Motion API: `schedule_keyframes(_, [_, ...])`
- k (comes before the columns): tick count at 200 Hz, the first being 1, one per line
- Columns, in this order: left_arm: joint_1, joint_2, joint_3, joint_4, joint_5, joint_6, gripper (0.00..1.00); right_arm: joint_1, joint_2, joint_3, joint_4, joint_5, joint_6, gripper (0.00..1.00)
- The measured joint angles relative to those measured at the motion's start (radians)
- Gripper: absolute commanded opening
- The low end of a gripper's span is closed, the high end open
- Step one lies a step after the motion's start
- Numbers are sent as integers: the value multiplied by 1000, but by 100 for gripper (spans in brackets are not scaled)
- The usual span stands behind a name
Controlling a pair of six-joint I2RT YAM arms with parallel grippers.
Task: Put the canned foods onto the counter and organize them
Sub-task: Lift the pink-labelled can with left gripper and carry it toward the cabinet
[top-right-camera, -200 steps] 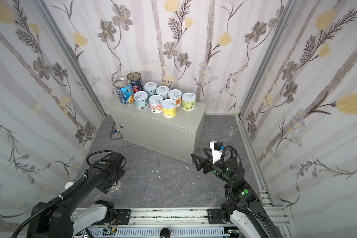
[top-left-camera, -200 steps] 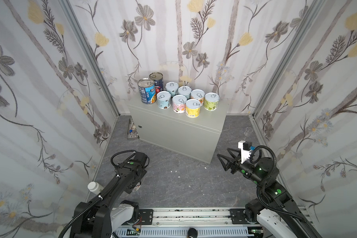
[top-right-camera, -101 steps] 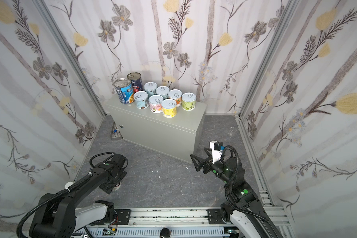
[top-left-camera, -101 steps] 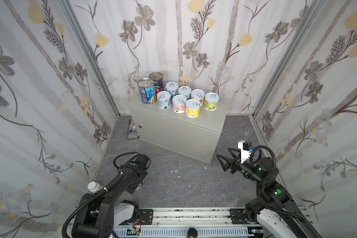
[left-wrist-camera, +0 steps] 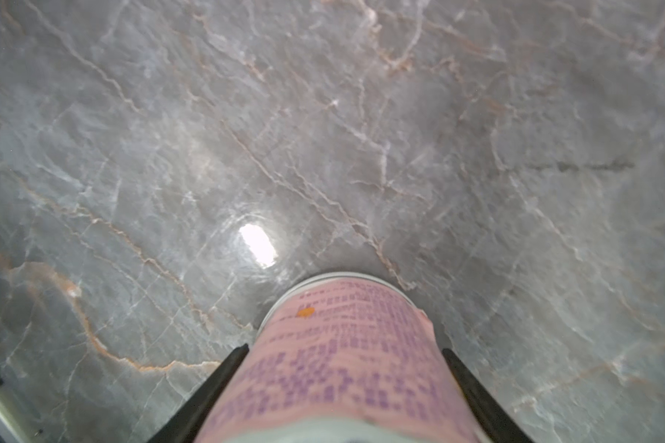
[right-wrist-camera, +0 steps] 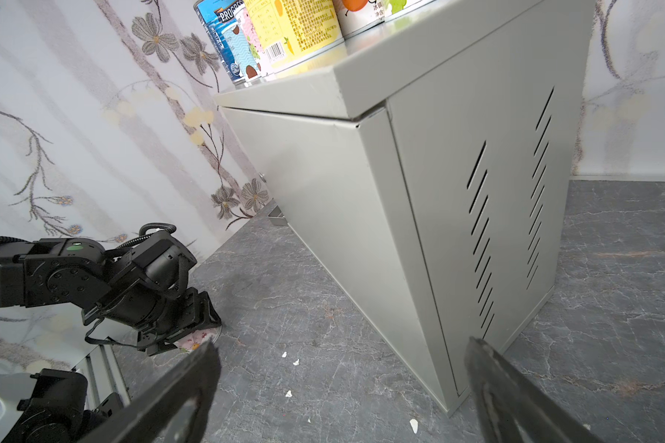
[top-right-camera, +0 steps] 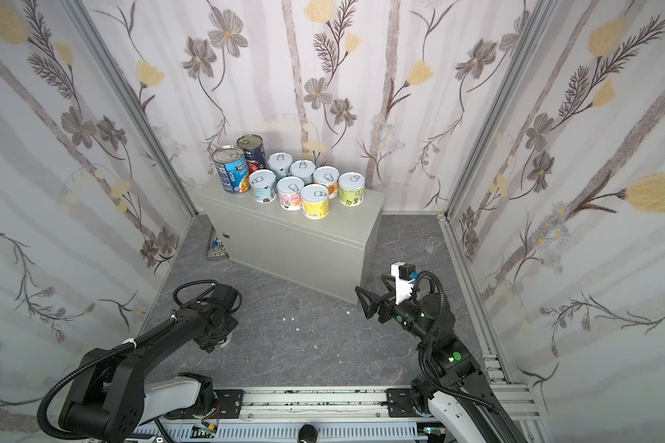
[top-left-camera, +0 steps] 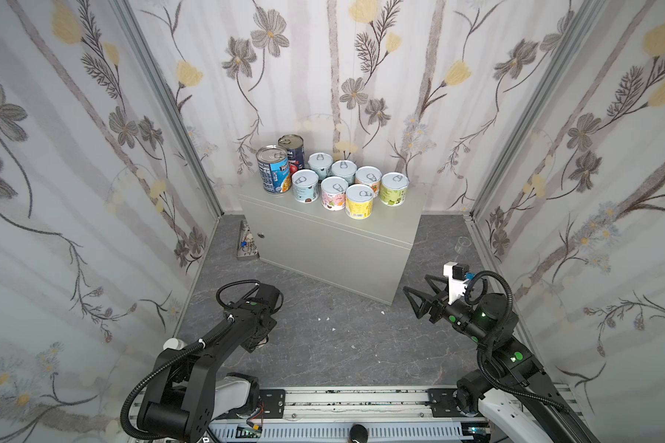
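In the grip of the left end effector (left-wrist-camera: 343, 349), a pink-labelled short can (left-wrist-camera: 346, 314) hangs just above the marbled floor (left-wrist-camera: 323, 134); well beyond it, nine cans (top-left-camera: 359, 199) sit on the bench (top-left-camera: 323, 237). The right end effector (right-wrist-camera: 342, 343) gapes wide, empty.

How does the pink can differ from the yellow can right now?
The pink can hangs low over the floor; the yellow can stands on the counter. The left pincer is shut on the pink can; the yellow can is untouched. Labels: pink with purple print versus yellow. Both are short cans.
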Motion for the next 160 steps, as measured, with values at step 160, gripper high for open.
schedule_keyframes(160, [-257, -21, 341, -49, 50, 398, 55, 0, 24, 6, -2, 3, 0, 100])
